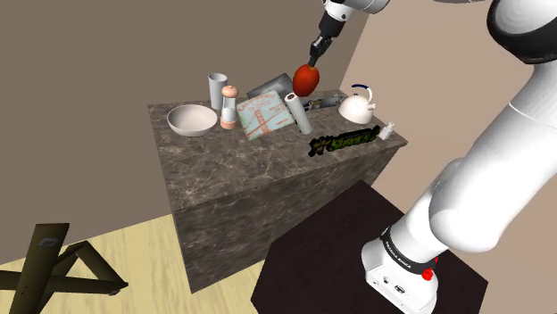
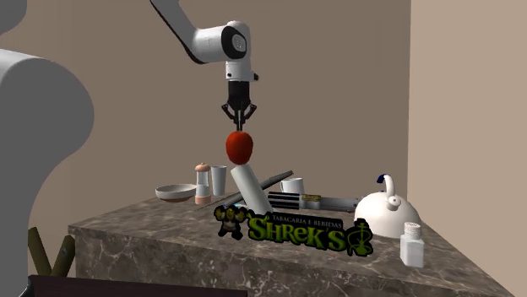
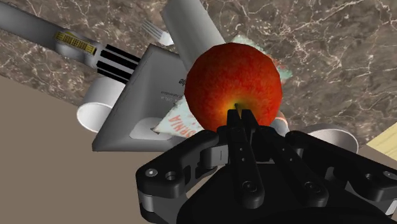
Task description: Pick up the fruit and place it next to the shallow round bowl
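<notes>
A red apple (image 1: 306, 78) hangs in the air above the marble counter, held by its stem in my black gripper (image 1: 315, 59), which is shut on it. From the second exterior view the apple (image 2: 239, 146) dangles just under the gripper (image 2: 240, 125), over a white cylinder. In the wrist view the apple (image 3: 233, 86) sits right at the gripper (image 3: 240, 118), whose fingers meet at its stem. The shallow round bowl (image 1: 191, 119) rests at the counter's end toward the shoulder view's left, well away from the apple; it shows as a pale dish (image 2: 174, 193) in the second exterior view.
Beside the bowl stand a grinder (image 1: 229, 105) and a white cup (image 1: 217, 90). A map booklet (image 1: 262, 115), a white cylinder (image 1: 296, 111), a grey flat box (image 3: 145, 95), a white kettle (image 1: 356, 106), a small shaker (image 1: 387, 133) and a green Shrek's sign (image 1: 343, 141) crowd the counter.
</notes>
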{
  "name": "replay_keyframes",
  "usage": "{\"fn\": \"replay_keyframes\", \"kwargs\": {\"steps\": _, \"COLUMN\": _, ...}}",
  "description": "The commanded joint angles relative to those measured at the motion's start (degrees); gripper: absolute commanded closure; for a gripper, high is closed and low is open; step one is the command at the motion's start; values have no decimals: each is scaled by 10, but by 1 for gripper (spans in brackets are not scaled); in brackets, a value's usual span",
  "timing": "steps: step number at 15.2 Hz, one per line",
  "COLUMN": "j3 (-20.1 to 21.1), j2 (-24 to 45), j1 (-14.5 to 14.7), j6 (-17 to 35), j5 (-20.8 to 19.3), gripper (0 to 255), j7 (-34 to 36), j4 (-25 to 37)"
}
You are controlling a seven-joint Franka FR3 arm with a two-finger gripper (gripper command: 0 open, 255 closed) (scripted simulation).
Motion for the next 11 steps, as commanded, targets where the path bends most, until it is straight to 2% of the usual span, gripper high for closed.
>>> {"fn": "replay_keyframes", "kwargs": {"steps": 1, "j3": 13, "j2": -10, "j1": 17, "j6": 5, "j5": -12, "gripper": 255, "j7": 35, "j4": -11}}
{"fn": "replay_keyframes", "kwargs": {"steps": 11, "j3": 71, "j2": 13, "j1": 84, "j6": 9, "j5": -36, "gripper": 255, "j7": 171, "j4": 17}}
